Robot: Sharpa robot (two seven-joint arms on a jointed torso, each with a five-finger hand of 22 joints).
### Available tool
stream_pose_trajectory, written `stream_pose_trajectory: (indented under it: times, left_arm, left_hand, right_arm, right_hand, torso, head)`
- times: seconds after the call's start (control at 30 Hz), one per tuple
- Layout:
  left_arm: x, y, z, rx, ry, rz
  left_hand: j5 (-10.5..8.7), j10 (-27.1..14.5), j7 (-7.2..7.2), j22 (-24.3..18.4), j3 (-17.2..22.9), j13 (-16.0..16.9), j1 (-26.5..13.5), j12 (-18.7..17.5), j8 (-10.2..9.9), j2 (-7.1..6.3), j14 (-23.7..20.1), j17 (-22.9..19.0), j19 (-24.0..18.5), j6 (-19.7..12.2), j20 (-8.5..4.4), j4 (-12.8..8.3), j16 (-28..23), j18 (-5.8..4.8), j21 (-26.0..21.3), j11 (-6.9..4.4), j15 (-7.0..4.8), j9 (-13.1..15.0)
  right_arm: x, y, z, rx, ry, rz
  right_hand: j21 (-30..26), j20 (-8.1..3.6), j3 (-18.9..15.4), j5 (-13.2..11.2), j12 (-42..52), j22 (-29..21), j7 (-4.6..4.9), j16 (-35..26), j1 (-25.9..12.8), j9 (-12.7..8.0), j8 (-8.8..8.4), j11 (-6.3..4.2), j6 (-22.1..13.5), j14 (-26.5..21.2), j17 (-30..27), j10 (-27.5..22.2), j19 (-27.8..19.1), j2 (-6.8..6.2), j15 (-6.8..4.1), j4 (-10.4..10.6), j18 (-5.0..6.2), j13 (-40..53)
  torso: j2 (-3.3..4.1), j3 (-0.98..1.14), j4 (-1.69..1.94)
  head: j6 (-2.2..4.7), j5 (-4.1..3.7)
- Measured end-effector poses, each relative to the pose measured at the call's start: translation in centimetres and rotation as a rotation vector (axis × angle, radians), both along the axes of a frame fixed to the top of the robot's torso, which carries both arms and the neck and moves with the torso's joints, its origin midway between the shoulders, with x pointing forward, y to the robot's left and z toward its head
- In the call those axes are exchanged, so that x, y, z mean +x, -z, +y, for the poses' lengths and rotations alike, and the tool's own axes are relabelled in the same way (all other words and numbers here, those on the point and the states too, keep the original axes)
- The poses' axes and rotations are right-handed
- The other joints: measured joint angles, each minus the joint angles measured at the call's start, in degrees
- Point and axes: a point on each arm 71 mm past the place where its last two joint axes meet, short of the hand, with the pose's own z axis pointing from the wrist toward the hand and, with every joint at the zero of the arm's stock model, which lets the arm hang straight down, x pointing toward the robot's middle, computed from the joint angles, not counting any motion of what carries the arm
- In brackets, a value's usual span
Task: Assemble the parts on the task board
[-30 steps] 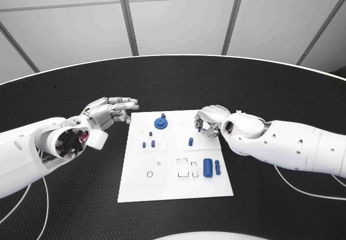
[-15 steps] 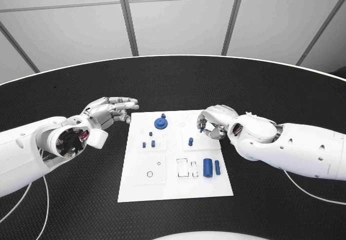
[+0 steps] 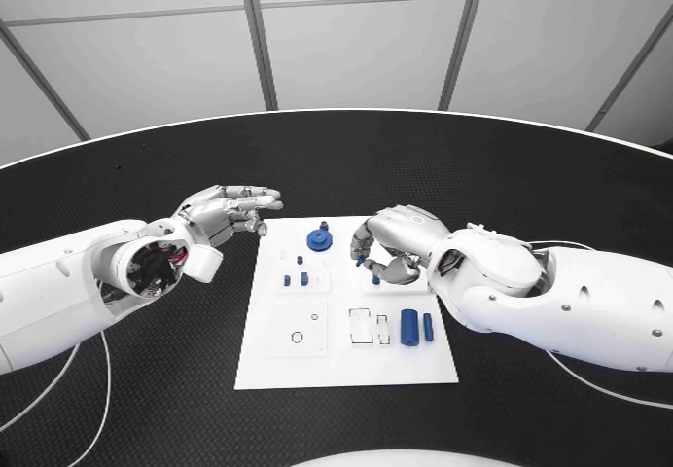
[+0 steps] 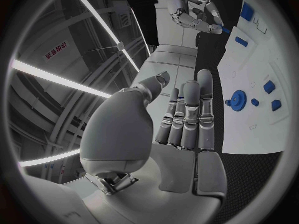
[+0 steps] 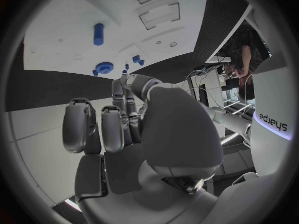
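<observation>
The white task board (image 3: pixel 336 365) lies mid-table. On it are a blue gear (image 3: pixel 320 240), several short pegs (image 3: pixel 296 280) and two blue cylinders (image 3: pixel 415 327). My right hand (image 3: pixel 393 245) hovers over the board's far right part, fingers curled, and pinches a small blue peg (image 3: pixel 361 261) at its fingertips. The left wrist view shows that hand (image 4: pixel 193 10) and peg (image 4: pixel 223 30) too. My left hand (image 3: pixel 228 210) is off the board's far left corner, fingers apart and holding nothing. The right wrist view shows the gear (image 5: pixel 102 66) and one cylinder (image 5: pixel 98 34) beyond the right hand (image 5: pixel 124 124).
Rectangular slots (image 3: pixel 365 325) and a small ring (image 3: pixel 298 338) mark the board's near half. Black table (image 3: pixel 140 389) surrounds the board. A white cable (image 3: pixel 603 384) trails on the table under my right arm.
My right hand has moved left, further over the board, still pinching the small peg. The left hand has stayed in place; the camera has shifted slightly.
</observation>
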Motion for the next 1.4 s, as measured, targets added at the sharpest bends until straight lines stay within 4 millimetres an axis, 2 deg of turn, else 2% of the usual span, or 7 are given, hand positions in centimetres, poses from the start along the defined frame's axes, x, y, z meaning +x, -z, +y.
stream_pose_trajectory:
  times: [0.53, 0.57, 0.6, 0.67, 0.8, 0.93, 1.4]
  left_arm:
    - [0.2, 0.1, -1.1, -0.008, 0.026, 0.002]
    - [0.2, 0.1, -1.2, -0.009, 0.027, 0.002]
    - [0.2, 0.1, -1.2, -0.009, 0.029, 0.002]
    - [0.2, 0.1, -1.3, -0.010, 0.031, 0.002]
    - [0.2, 0.1, -1.4, -0.010, 0.034, 0.003]
    - [0.2, 0.1, -1.5, -0.011, 0.037, 0.004]
    - [0.2, 0.1, -1.6, -0.011, 0.042, 0.007]
  left_hand:
    - [0.00, 0.00, 0.00, -0.02, -0.09, 0.00, 0.00, 0.00, 0.00, 0.00, 0.01, -0.07, 0.00, 0.00, 0.00, -0.09, 0.00, -0.02, 0.00, 0.00, 0.00, 0.01]
    - [4.48, -0.71, 0.45, 0.02, 1.10, -0.10, 0.06, -0.14, -0.43, -0.26, -0.64, -0.22, -0.16, -0.46, -0.15, 0.02, -0.46, -0.08, 0.01, 0.35, 0.12, -0.15]
    - [14.52, -1.97, 1.39, 0.25, 3.95, -0.46, -0.11, -0.88, -1.27, -1.16, -1.89, -0.54, -0.56, -1.43, -0.54, 0.52, -1.32, -0.53, 0.24, 1.05, 0.23, -0.51]
    - [19.73, -2.46, 1.73, 0.46, 5.26, -0.71, -0.30, -1.14, -1.59, -1.38, -2.46, -0.68, -0.74, -1.96, -0.71, 0.80, -1.72, -0.57, 0.27, 1.42, 0.18, -0.69]
    - [20.29, -2.46, 1.77, 0.46, 5.31, -0.72, -0.37, -1.14, -1.59, -1.45, -2.55, -0.68, -0.74, -1.99, -0.71, 0.87, -1.72, -0.57, 0.27, 1.42, 0.10, -0.69]
    - [25.84, -1.01, 0.17, 1.73, 1.39, 0.21, 0.50, 1.13, -0.03, -0.58, -0.96, -0.77, -0.74, -0.39, -0.71, 0.50, -0.64, 0.13, 2.24, -0.03, -0.23, 0.12]
    - [25.95, -1.01, 0.18, 1.73, 1.40, 0.20, 0.50, 1.14, -0.03, -0.58, -0.89, -0.77, -0.74, -0.40, -0.71, 0.50, -0.65, 0.15, 2.24, -0.02, -0.30, 0.12]
  right_arm:
    - [-0.4, 4.2, 6.2, -0.014, -0.126, 0.081]
    - [-0.4, 4.5, 6.4, -0.015, -0.128, 0.088]
    - [-0.5, 4.8, 6.6, -0.017, -0.131, 0.095]
    - [-0.5, 5.3, 6.9, -0.019, -0.134, 0.104]
    - [-0.6, 6.0, 7.2, -0.024, -0.136, 0.118]
    - [-0.6, 6.6, 7.5, -0.034, -0.140, 0.130]
    - [-0.8, 7.7, 8.0, -0.051, -0.149, 0.144]
  right_hand:
    - [0.00, -0.20, 0.22, -0.26, -0.28, 0.00, 0.00, 0.00, -0.30, 0.07, 0.27, -0.46, -0.01, -0.20, 0.03, 0.46, 0.20, 0.14, -0.20, -0.23, 0.00, -0.06]
    - [0.00, -0.20, 0.30, -0.27, -0.28, 0.00, 0.00, 0.00, -0.30, 0.08, 0.27, -0.46, -0.01, -0.20, 0.04, 0.46, 0.20, 0.14, -0.20, -0.31, 0.00, -0.06]
    - [0.00, -0.20, 0.30, -0.27, -0.28, 0.00, 0.00, 0.00, -0.30, 0.08, 0.27, -0.46, -0.01, -0.20, 0.04, 0.46, 0.20, 0.14, -0.20, -0.31, 0.00, -0.06]
    - [-0.01, -0.20, 0.31, -0.27, -0.28, 0.00, -0.01, 0.00, -0.30, 0.08, 0.26, -0.55, -0.02, -0.20, 0.04, 0.55, 0.20, 0.14, -0.20, -0.32, 0.00, -0.06]
    - [-0.03, -0.20, 0.30, -0.28, -0.29, 0.00, -0.01, 0.00, -0.30, 0.08, 0.25, -0.56, -0.02, -0.20, 0.04, 0.56, 0.20, 0.13, -0.20, -0.32, 0.00, -0.03]
    - [-0.25, -0.20, 0.30, -0.29, -0.29, 0.00, -0.02, 0.00, -0.30, 0.08, 0.24, -0.57, -0.03, -0.20, 0.04, 0.57, 0.20, 0.13, -0.20, -0.32, 0.00, -0.01]
    - [-0.25, -0.20, 0.54, -0.04, -0.45, 0.00, -0.11, 0.00, -0.29, 0.09, 0.07, -0.76, -0.13, -0.20, 0.03, 0.77, 0.20, 0.12, -0.20, -0.56, 0.00, -0.02]
  torso:
    - [0.17, -0.09, 0.02]
    - [0.19, -0.09, 0.03]
    - [0.21, -0.09, 0.03]
    - [0.23, -0.08, 0.05]
    - [0.24, -0.06, 0.09]
    - [0.27, -0.07, 0.07]
    - [0.31, -0.07, 0.07]
  head:
    - [-1.20, 4.33]
    - [-1.31, 4.50]
    - [-1.41, 4.67]
    - [-1.71, 5.09]
    - [-2.16, 5.70]
    - [-2.48, 6.25]
    - [-3.50, 7.23]
